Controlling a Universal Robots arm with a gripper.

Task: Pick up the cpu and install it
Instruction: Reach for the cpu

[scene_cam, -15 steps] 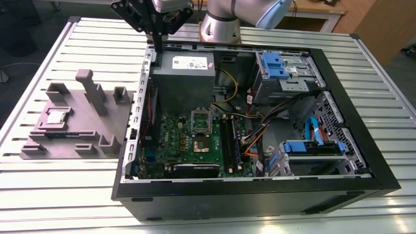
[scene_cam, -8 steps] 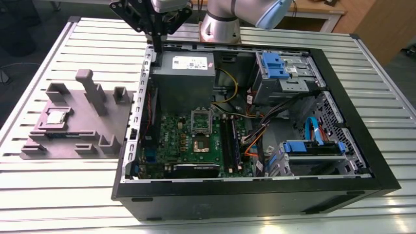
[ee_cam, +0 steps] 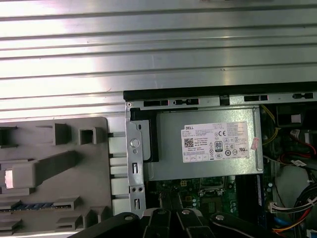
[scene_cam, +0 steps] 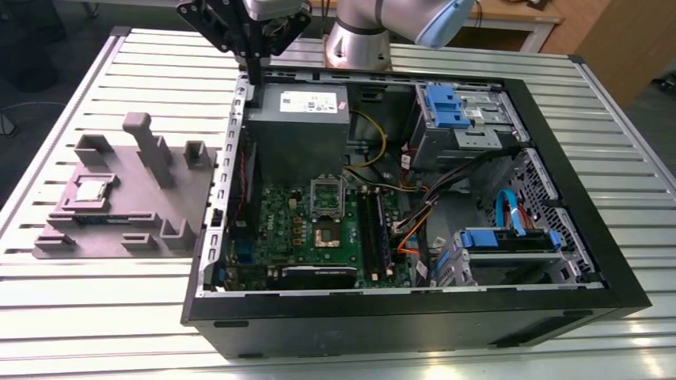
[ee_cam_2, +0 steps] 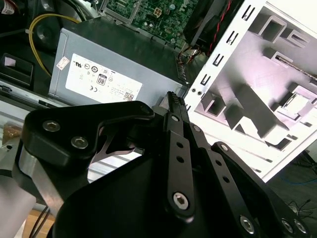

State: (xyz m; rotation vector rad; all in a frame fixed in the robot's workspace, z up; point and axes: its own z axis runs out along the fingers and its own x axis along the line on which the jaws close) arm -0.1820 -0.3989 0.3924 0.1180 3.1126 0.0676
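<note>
The cpu (scene_cam: 91, 190) is a small silvery square lying flat in a recess of the grey holder block (scene_cam: 127, 198), at the exterior view's left, outside the computer case. In the second wrist view the cpu (ee_cam_2: 296, 101) shows as a pale square in the same block. My gripper (scene_cam: 253, 76) hangs over the case's far left corner, well away from the cpu. Its black fingers (ee_cam_2: 173, 106) are shut with nothing between them. The green motherboard (scene_cam: 317, 233) lies in the case, with its socket (scene_cam: 325, 226) bare and the metal frame (scene_cam: 325, 190) flipped up.
The open black case (scene_cam: 571, 198) holds a grey power supply box (scene_cam: 301, 127), blue drive brackets (scene_cam: 449, 107) and loose cables (scene_cam: 423, 214). Tall posts (scene_cam: 142, 138) rise from the holder block. Everything stands on a slatted metal table (scene_cam: 106, 317).
</note>
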